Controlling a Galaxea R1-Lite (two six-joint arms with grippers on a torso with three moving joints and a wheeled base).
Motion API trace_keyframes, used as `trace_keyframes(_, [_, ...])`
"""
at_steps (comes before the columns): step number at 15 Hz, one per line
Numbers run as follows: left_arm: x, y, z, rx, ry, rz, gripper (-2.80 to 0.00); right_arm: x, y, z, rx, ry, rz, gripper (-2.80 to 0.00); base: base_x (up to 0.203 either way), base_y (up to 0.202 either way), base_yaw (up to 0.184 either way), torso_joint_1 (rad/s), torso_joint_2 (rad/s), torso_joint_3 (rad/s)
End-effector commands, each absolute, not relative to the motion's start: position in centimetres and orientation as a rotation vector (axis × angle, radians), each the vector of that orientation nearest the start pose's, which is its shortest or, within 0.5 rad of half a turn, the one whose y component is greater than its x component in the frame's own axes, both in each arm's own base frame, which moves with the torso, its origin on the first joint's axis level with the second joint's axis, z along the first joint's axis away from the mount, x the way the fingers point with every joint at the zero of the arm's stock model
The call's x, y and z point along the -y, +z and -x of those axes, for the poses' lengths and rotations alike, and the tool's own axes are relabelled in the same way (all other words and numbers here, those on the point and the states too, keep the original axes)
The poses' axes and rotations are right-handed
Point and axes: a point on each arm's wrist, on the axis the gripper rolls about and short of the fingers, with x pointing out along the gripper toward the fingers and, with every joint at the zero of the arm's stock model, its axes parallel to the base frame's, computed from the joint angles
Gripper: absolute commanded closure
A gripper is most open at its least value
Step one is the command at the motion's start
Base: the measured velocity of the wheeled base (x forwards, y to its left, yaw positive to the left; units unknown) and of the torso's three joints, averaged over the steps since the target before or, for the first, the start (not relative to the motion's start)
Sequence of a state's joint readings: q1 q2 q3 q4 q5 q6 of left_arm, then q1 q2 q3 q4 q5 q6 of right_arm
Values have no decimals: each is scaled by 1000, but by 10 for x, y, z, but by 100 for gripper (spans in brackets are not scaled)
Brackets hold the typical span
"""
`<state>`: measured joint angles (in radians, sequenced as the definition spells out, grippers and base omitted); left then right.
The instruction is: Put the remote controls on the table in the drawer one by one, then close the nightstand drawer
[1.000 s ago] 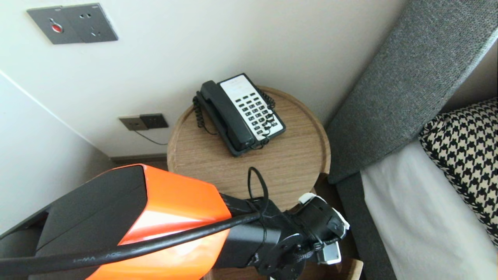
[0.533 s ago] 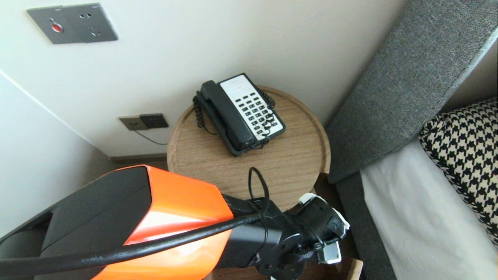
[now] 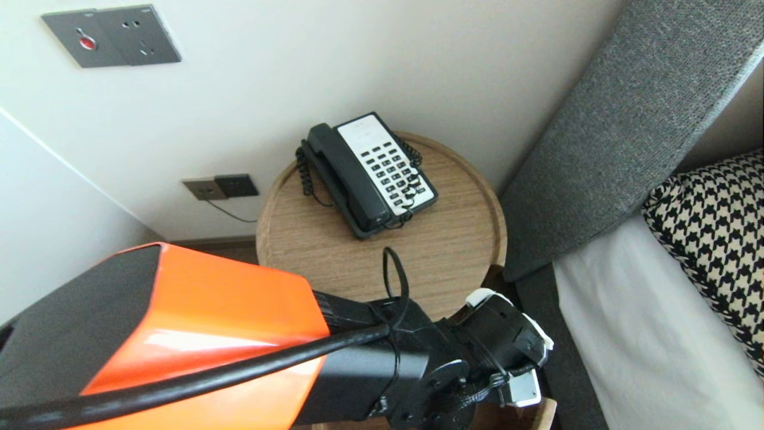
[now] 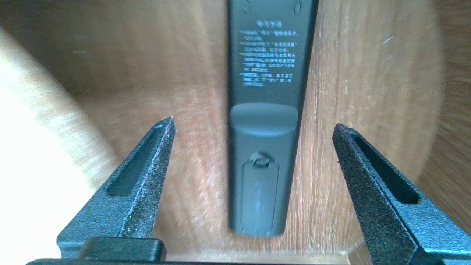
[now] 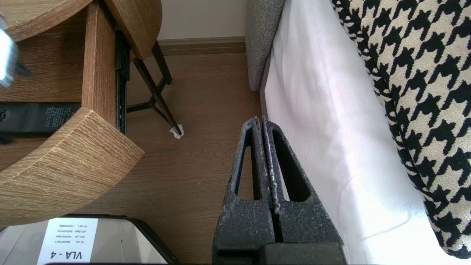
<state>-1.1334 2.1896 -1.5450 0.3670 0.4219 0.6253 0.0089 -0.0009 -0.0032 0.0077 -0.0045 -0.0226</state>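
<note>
Straddling remote [image 4: 263,147] — left end effector [image 4: 254,123] (apart).

I stand in a hotel-style bedroom: a bed [image 3: 644,334] with houndstooth pillow [image 3: 716,239] and grey padded headboard [image 3: 627,131], a round wooden bedside table [image 3: 453,251] bearing a corded telephone [image 3: 370,173], and socket panels [image 3: 113,36] on the wall.
</note>
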Motion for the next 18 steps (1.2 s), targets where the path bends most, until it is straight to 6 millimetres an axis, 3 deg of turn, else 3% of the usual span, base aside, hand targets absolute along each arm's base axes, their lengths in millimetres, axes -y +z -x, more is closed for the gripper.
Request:
trace_keyframes(1, [358, 149, -178, -465, -867, -1241, -280, 0, 75, 24, 3, 5, 23, 0, 0, 0, 0, 0, 0, 0])
trace_keyframes(7, [320, 193, -161, -437, -787, -1130, -280, 0, 75, 24, 3, 5, 23, 0, 0, 0, 0, 0, 0, 0])
trace_keyframes(8, [311, 196, -157, -436, -779, -1127, 0, 0, 75, 24, 3, 5, 23, 0, 0, 0, 0, 0, 0, 0])
trace_keyframes(18, [226, 230, -125, -409, -708, -1015, 0, 0, 75, 24, 3, 5, 23, 0, 0, 0, 0, 0, 0, 0])
